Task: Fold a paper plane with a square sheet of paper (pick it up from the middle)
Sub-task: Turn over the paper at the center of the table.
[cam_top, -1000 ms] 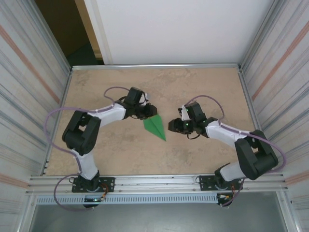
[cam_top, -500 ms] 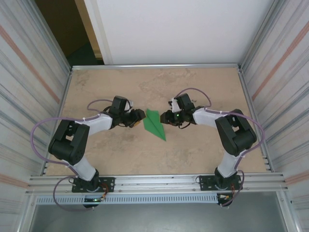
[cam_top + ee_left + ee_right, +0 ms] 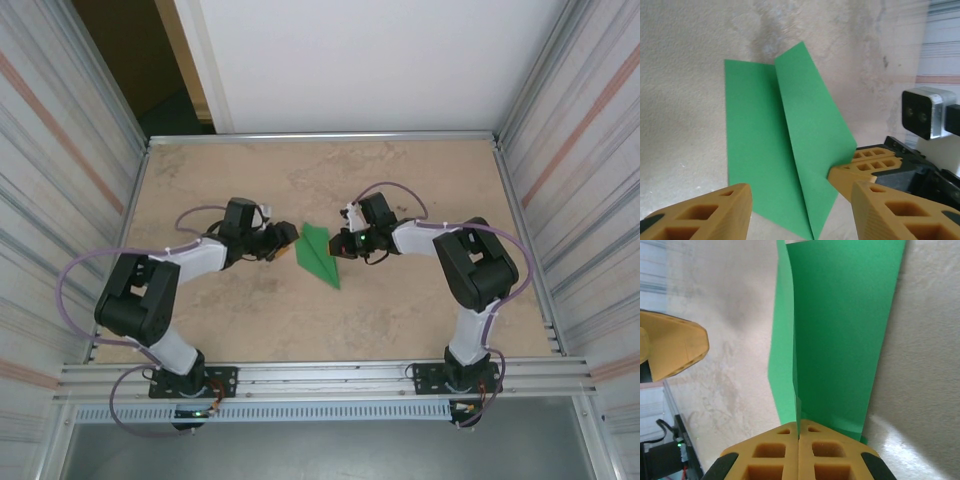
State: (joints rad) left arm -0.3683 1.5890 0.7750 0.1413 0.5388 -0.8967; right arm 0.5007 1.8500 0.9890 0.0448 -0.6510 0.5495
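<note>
Right gripper (image 3: 798, 427) reached paper plane (image 3: 318, 255), clamped its edge; left gripper (image 3: 287, 240) released, backed off.

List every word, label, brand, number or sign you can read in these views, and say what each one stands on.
No readable text in any view.
Folded green paper: plain, unmarked.
Left gripper and right gripper: yellow fingers, no lettering.
Table: mottled surface, no marks.

Overhead view; opposed wrist views share paper plane (image 3: 765, 150).
</note>
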